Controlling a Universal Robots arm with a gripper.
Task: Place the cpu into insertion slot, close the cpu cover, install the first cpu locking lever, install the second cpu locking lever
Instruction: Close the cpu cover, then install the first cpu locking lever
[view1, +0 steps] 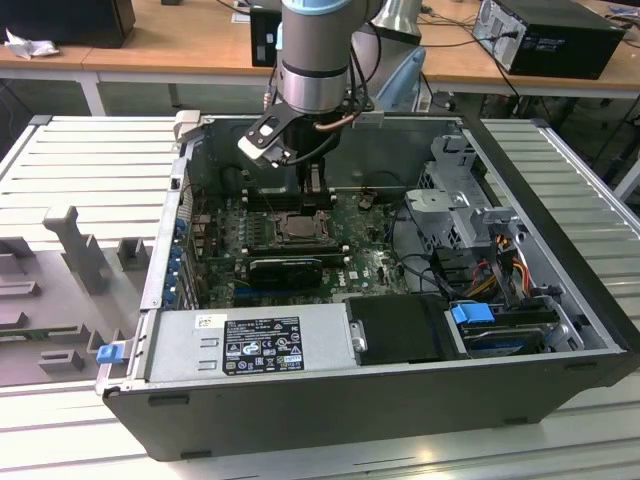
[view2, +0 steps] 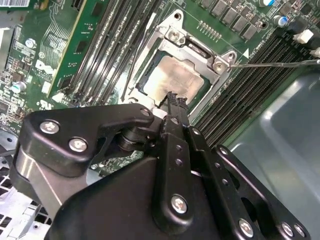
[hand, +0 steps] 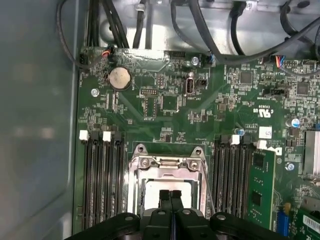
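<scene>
Upper centre of the exterior view, the arm reaches down into an open computer case. The gripper hangs just above the insertion slot on the green motherboard, a little left of the frame's middle.

In the second wrist view, the gripper has its two black fingers pressed together with nothing between them. Their tips are over one edge of the cpu; whether they touch it I cannot tell. The chip's pale metal top sits in the slot, and the cpu cover lies flat around it. A thin metal lever runs out from a corner of the cover across the memory slots.

In the first wrist view, the closed fingertips again sit over the cpu, which is framed by the cover and flanked by memory slots. A coin battery lies well apart.
</scene>
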